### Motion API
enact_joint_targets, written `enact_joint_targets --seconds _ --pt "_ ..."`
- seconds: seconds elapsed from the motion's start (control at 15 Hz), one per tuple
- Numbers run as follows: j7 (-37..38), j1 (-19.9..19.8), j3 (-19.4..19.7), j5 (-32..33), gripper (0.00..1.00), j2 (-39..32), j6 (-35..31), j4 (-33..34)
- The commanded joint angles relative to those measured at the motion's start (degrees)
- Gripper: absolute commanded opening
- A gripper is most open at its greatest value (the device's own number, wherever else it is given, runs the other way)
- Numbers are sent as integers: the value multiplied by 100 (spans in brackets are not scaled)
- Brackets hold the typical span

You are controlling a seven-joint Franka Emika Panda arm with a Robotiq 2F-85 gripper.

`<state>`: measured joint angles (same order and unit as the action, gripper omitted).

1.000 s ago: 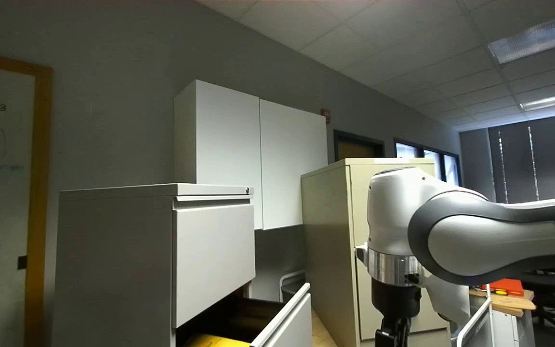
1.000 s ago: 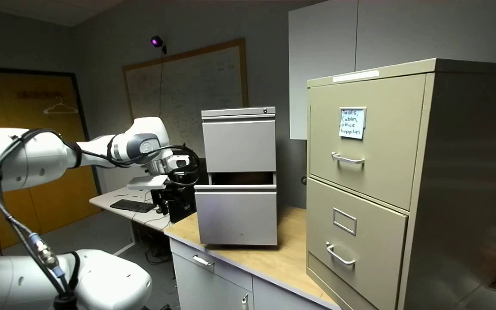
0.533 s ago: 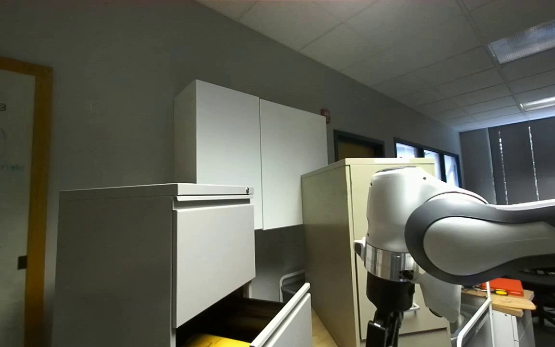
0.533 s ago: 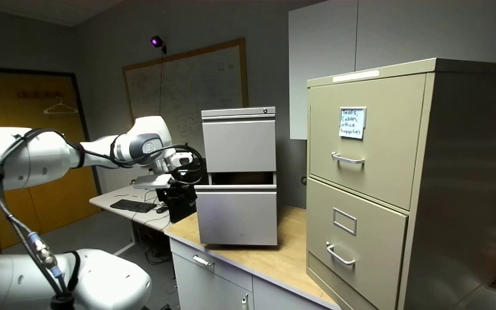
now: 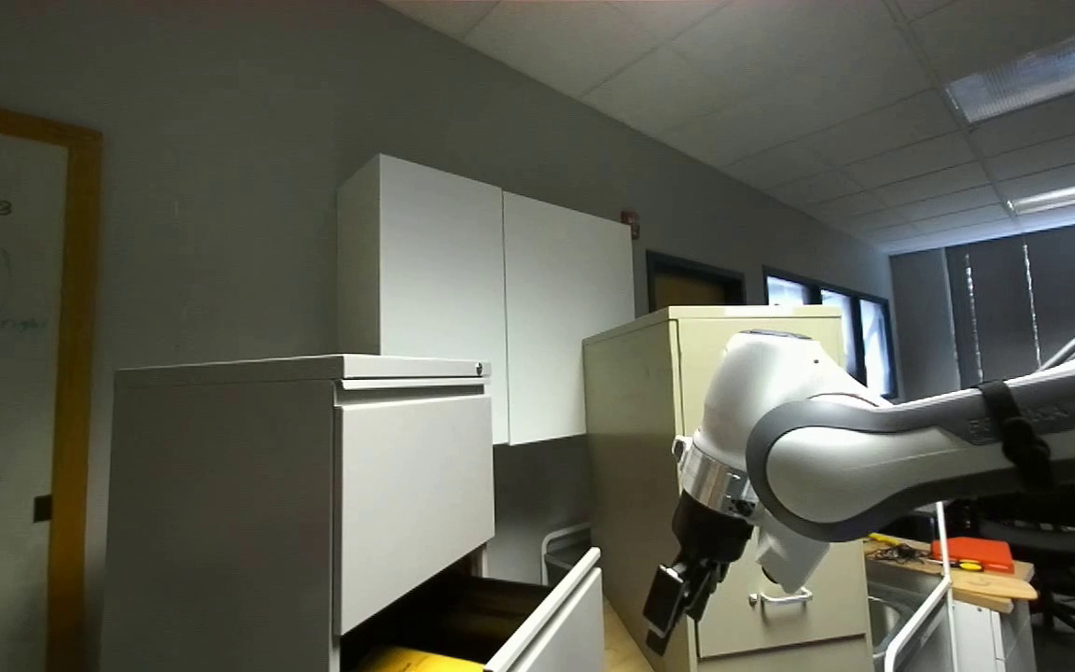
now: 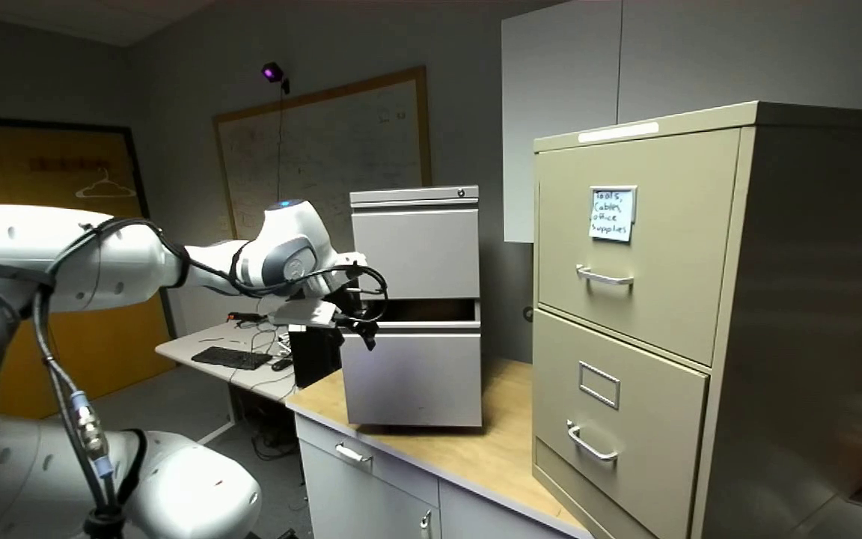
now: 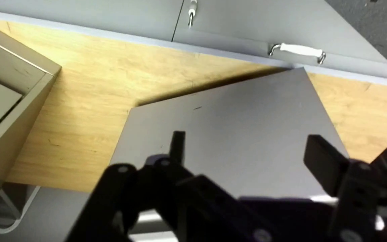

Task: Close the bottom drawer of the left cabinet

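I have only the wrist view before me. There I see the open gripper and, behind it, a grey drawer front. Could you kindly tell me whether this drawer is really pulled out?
Observer: Yes, in both exterior views the bottom drawer stands out from the left cabinet.
Operator: Thank you. And what is to be seen inside it?
Observer: In an exterior view a yellow surface shows inside; I cannot tell what it is.
Operator: I understand. Am I in contact with the drawer, please?
Observer: No. In an exterior view the gripper hangs apart from it, with a visible gap between them.
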<state>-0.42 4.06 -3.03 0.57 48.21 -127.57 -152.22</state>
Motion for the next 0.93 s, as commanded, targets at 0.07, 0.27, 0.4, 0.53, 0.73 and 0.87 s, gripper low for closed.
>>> enact_joint_targets --seconds 0.07,0.27,0.4,0.53,0.73,0.87 --pt "-395 14 619 -225 52 -914 -959 341" --pt "-833 245 1198 -727 29 -1495 -1610 551" --pt "-1247 514 1601 -1277 13 -1859 -1955 756" --pt "-1710 895 1982 -1989 0 -2156 -2181 1003" --pt "-2366 1375 2332 -2993 0 -2578 -2276 1376" --pt "-2742 1516 2432 -3560 0 -2855 -2215 1514"
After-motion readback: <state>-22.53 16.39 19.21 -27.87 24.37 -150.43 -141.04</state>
